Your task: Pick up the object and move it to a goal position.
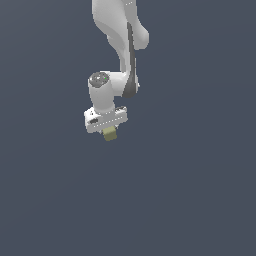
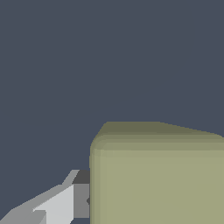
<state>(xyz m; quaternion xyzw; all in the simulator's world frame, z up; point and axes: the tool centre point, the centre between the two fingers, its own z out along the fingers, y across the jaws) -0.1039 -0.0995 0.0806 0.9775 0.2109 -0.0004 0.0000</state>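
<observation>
The pale yellow-olive cube (image 1: 110, 133) sits just under the white gripper (image 1: 109, 131), partly hidden by the hand's body. In the wrist view the cube (image 2: 157, 175) fills much of the picture, very close to the camera, and one grey finger (image 2: 65, 203) presses against its side. The other finger is out of view. The gripper is shut on the cube. The exterior view does not show whether the cube is off the surface.
The white arm (image 1: 122, 45) comes down from the top of the exterior view. The plain dark grey-blue surface (image 1: 200, 190) lies all around, with no other object in view.
</observation>
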